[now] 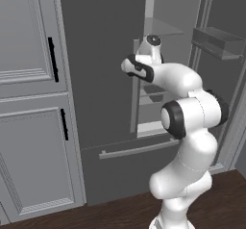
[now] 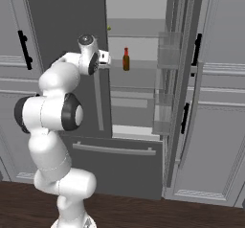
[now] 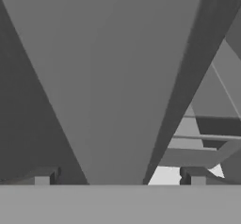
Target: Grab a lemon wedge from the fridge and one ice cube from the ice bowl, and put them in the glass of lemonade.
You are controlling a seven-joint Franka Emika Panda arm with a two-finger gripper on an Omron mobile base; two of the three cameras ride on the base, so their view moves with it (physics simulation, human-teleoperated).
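The fridge (image 1: 98,79) is a tall dark grey unit; its left door is shut and its right door (image 2: 182,88) stands swung open. Deep on an upper shelf lies the lemon wedge (image 2: 109,28), a tiny yellow-green speck. My gripper (image 2: 106,58) is raised in front of the opening, at the inner edge of the left door, below and slightly left of the wedge. It is open and holds nothing. In the hand view the fingertips (image 3: 44,176) stand wide apart, with what looks like the left door's pale bar handle (image 3: 117,100) running between them. The ice bowl and the glass of lemonade are out of view.
A small brown bottle with a red cap (image 2: 126,59) stands on the shelf below the wedge. Clear door bins (image 2: 167,50) hang on the open door. The lower drawer (image 2: 119,167) is shut. Light grey cabinets (image 1: 29,103) flank the fridge on both sides.
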